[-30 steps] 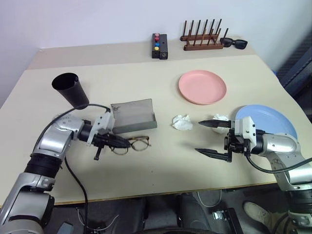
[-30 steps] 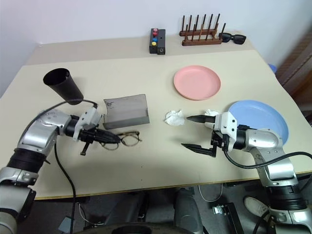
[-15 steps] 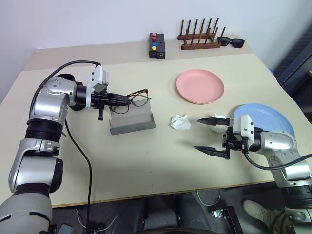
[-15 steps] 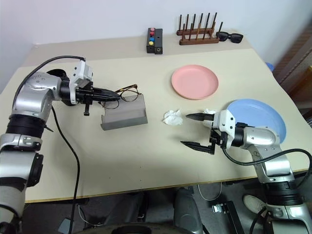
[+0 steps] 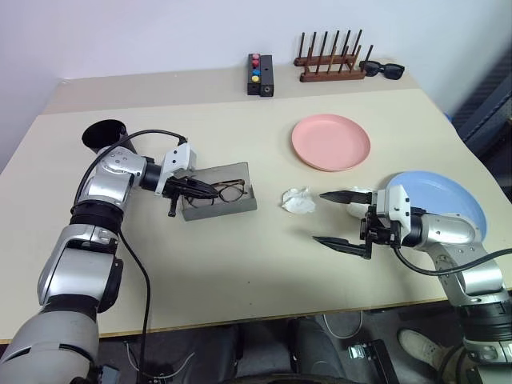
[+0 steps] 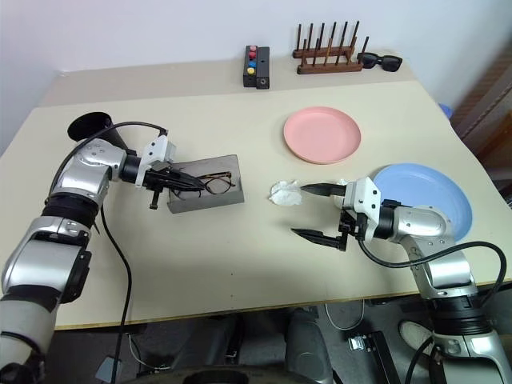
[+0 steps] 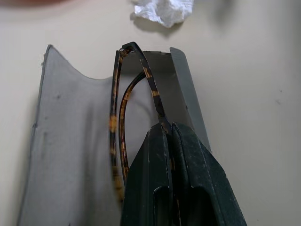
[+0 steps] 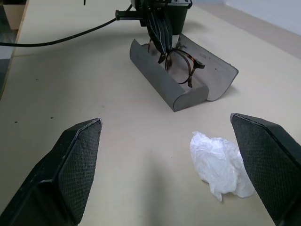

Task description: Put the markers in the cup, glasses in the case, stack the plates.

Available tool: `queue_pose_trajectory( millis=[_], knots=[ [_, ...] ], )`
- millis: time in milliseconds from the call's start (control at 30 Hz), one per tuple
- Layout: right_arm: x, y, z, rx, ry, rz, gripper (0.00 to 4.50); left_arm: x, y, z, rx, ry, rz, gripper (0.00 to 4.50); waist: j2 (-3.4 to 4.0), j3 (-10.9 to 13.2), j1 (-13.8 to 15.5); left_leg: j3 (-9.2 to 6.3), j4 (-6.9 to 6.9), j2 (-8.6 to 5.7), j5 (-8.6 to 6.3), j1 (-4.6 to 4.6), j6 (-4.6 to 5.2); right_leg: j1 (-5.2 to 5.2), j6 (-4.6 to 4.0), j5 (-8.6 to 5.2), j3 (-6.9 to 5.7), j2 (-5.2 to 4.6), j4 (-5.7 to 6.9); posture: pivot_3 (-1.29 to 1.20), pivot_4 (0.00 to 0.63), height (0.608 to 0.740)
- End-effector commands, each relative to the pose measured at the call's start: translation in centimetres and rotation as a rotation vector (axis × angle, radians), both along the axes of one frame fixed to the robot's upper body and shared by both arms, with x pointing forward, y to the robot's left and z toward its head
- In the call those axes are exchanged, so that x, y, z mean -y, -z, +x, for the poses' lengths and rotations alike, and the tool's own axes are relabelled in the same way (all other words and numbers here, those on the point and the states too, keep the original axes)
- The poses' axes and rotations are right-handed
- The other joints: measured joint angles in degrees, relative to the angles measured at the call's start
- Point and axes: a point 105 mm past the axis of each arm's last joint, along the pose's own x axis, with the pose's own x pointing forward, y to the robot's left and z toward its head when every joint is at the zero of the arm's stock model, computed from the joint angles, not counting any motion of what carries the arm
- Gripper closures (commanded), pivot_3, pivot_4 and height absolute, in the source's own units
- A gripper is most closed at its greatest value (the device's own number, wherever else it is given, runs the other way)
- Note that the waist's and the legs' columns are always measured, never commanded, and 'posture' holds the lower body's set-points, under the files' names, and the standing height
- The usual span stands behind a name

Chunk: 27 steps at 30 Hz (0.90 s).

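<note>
Crumpled tissue [image 5: 298,201], sunglasses [image 5: 383,70], rack [image 5: 330,66]

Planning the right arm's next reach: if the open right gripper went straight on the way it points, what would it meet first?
Probably the crumpled tissue, just ahead of the right gripper; beyond it lies the open case.

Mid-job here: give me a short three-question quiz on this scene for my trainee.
1. True or false: the left gripper holds the glasses over the open case.
2. Which plate lies nearer the right gripper: A pink plate, B blue plate?
3. What white thing lies between case and right gripper?

Key: 1 true. 2 B. 3 a crumpled tissue.
</note>
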Motion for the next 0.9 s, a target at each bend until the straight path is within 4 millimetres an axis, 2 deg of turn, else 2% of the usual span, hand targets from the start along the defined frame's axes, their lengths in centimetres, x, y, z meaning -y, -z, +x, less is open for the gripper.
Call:
queue_pose_trajectory(
  millis=[33,300,433,633,700,900],
  knots=[
    [-0.2,-1.2,-0.4,0.053,-0.011,0.007,0.0,0.2,-0.6,0.1,0.031,0.034,0.018,4.47,0.0,0.0,-0.1,0.0,0.0,0.0,0.0,0.0,0.0,0.0,0.0,0.0,0.0,0.0,0.0,0.0,0.15,0.74],
    [-0.1,-1.2,-0.4,0.057,-0.004,0.005,0.0,0.2,-0.5,0.2,0.019,0.053,0.039,4.47,0.0,0.0,-0.1,0.0,0.01,0.0,0.0,0.0,0.0,0.0,0.0,0.0,0.0,0.0,0.01,0.0,0.15,0.74],
    [-0.1,-1.2,-0.4,0.06,-0.001,0.005,0.0,0.3,-0.7,0.3,0.022,0.057,0.043,3.06,0.0,0.0,-0.1,0.0,0.01,0.0,0.0,0.0,0.0,0.0,0.0,0.0,-0.01,0.01,0.01,0.0,0.15,0.74],
    [0.1,-1.0,-0.1,0.06,0.007,0.006,0.0,0.3,-1.2,0.7,0.07,0.044,0.036,0.13,0.0,0.0,-0.1,0.0,0.01,0.0,0.0,0.0,0.0,0.0,0.0,0.0,-0.01,0.01,0.01,0.0,0.15,0.74],
    [0.2,-1.0,0.0,0.059,0.01,0.008,0.0,0.3,-1.8,0.9,0.096,0.038,0.02,0.13,-0.01,0.0,-0.1,0.0,0.01,0.0,0.0,0.0,0.0,0.0,0.0,0.0,-0.01,0.01,0.01,0.0,0.15,0.74],
    [0.2,-0.8,0.2,0.057,0.014,0.012,0.0,0.5,-6.3,2.3,0.213,-0.041,-0.089,0.13,-0.08,0.0,0.0,0.0,0.06,0.0,0.0,-0.02,0.0,0.0,0.01,0.01,-0.01,0.01,0.02,0.0,0.15,0.74]
  ],
)
